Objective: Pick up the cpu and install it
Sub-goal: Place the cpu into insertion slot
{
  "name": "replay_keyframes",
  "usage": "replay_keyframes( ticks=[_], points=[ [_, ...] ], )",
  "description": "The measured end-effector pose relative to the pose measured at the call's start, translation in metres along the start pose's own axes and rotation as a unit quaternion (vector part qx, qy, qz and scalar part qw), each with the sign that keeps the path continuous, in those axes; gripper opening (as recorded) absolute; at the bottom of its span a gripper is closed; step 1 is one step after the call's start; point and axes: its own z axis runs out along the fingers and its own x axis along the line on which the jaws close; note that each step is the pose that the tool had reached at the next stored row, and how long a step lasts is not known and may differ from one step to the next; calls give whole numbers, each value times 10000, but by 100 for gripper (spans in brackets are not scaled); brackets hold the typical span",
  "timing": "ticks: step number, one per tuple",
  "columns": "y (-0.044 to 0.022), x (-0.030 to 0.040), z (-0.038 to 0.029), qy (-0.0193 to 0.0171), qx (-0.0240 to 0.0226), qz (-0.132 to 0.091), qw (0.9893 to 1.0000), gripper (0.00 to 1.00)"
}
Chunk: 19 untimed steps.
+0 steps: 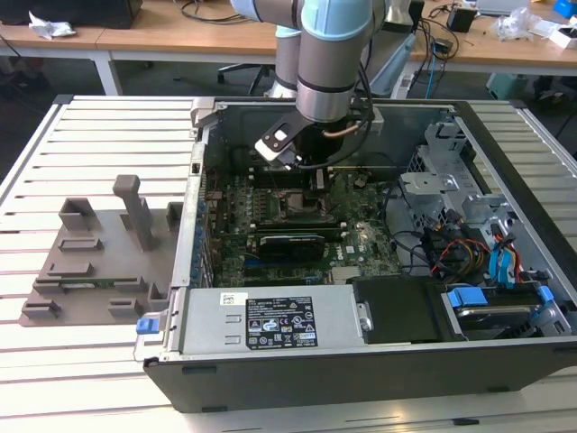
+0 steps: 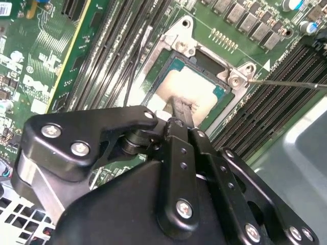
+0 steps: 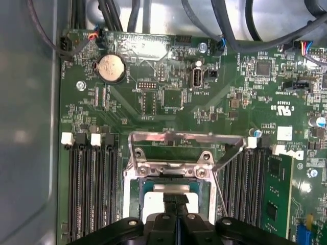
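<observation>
The cpu (image 2: 196, 87) is a pale silver square with a thin tan edge, lying flat inside the open socket frame (image 2: 232, 76) on the green motherboard. It shows in both wrist views, partly covered by the fingers (image 3: 153, 200). My gripper (image 2: 180, 108) hangs straight over the middle of it, with its two black fingers pressed together and the tips at or just above the chip's top; whether they touch it I cannot tell. In the exterior view the gripper (image 1: 317, 180) reaches down into the computer case (image 1: 505, 361) above the socket. The metal load plate (image 3: 186, 137) stands raised.
Black memory slots (image 3: 92, 189) flank the socket, and a green memory stick (image 3: 276, 194) stands in one. A thin metal lever (image 2: 286, 82) juts out beside the socket. A long black card (image 1: 288, 244), the power supply (image 1: 270, 320) and drive bays with cables (image 1: 469, 244) crowd the case. A grey fixture (image 1: 99, 253) lies outside it.
</observation>
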Motion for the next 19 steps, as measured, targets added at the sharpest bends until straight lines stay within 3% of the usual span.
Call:
replay_keyframes(
  ticks=[11,14,19],
  points=[
    [-7,-23,-460,2,0,1,10000,11],
    [-10,-34,-661,1,1,0,10000,11],
    [-12,-44,-837,1,1,1,10000,11]
  ],
)
